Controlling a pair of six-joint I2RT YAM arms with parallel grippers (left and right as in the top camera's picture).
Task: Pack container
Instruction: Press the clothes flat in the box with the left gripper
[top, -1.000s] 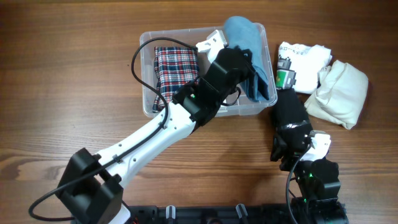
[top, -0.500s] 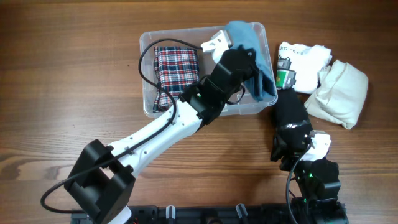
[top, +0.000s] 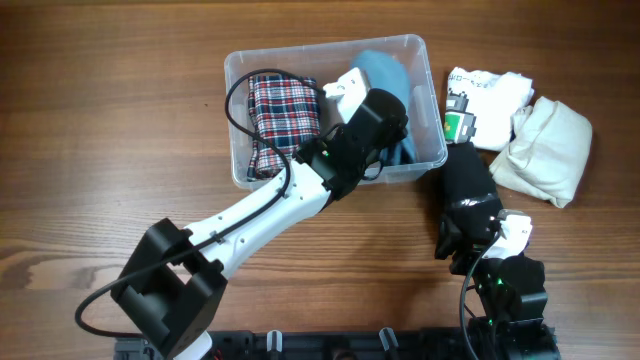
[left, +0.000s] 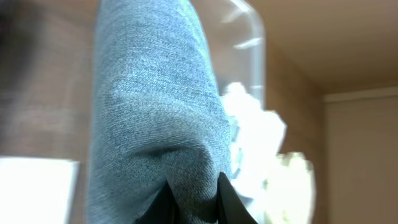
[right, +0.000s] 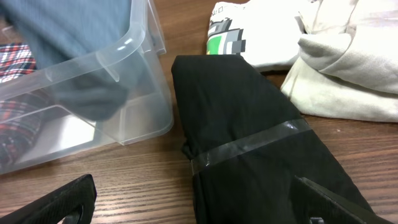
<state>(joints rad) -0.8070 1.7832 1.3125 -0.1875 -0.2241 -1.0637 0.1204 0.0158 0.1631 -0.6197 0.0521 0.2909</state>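
The clear container (top: 233, 68) stands at the back middle of the table, and its near corner shows in the right wrist view (right: 134, 93). A folded plaid cloth (top: 283, 115) lies in its left half. My left gripper (top: 385, 118) is above the right half, shut on a folded blue denim cloth (top: 385, 72). The left wrist view shows the denim (left: 155, 106) pinched between the fingertips (left: 194, 202). My right gripper (top: 465, 245) is open, its fingers (right: 199, 205) above the near end of a black taped bundle (right: 249, 124) on the table right of the container.
A white T-shirt with a green print (top: 485, 100) and a cream cloth bundle (top: 545, 150) lie on the table right of the container. The black bundle (top: 465, 190) lies close to the container's front right corner.
The left gripper has moved the blue denim further down into the container. The right arm has not moved.
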